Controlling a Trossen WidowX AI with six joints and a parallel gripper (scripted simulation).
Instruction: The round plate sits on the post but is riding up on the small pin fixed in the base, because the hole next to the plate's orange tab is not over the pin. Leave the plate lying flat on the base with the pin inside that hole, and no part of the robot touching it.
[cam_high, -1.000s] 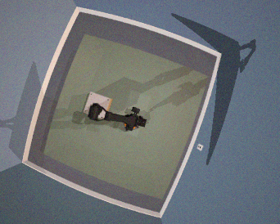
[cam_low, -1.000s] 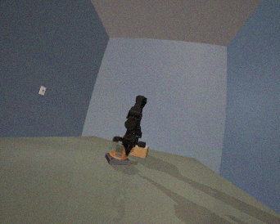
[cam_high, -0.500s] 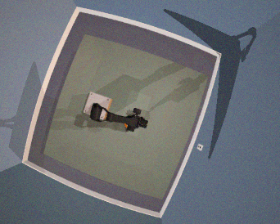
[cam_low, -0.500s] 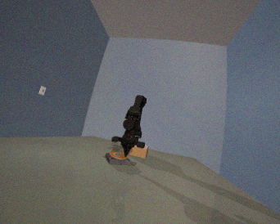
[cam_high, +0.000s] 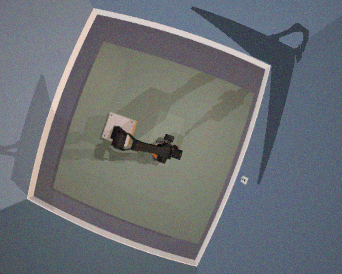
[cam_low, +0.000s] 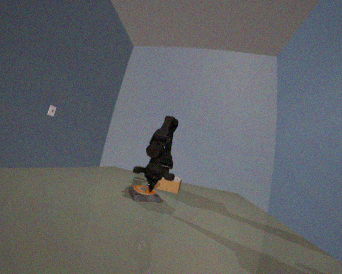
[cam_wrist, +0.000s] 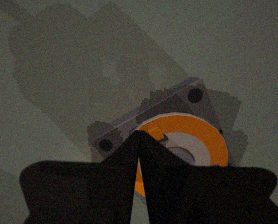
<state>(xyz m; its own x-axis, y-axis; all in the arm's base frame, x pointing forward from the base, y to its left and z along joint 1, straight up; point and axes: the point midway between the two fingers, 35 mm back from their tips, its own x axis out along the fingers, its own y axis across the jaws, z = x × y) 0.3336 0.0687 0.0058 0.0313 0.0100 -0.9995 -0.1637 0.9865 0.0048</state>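
The round plate (cam_low: 143, 188) (cam_wrist: 216, 137) has an orange rim and a pale middle. It sits around the post on the dark grey square base (cam_low: 148, 199) (cam_wrist: 131, 120). In the top view only an orange part of the plate (cam_high: 154, 151) shows beside the arm. The orange tab (cam_wrist: 156, 132) is at the plate's upper left in the wrist view. My gripper (cam_wrist: 138, 135) (cam_low: 151, 191) is shut and empty, its tips low over the plate's edge just beside the tab. Contact cannot be told. The fingers hide the plate's lower left. The pin is hidden, and the plate's tilt is unclear.
A pale block with an orange side (cam_high: 115, 121) (cam_low: 170, 186) stands by the arm's rear end. The base shows dark round holes (cam_wrist: 195, 95) near two corners. Pale raised borders (cam_high: 65, 92) surround the floor area. Arm shadows cross the floor.
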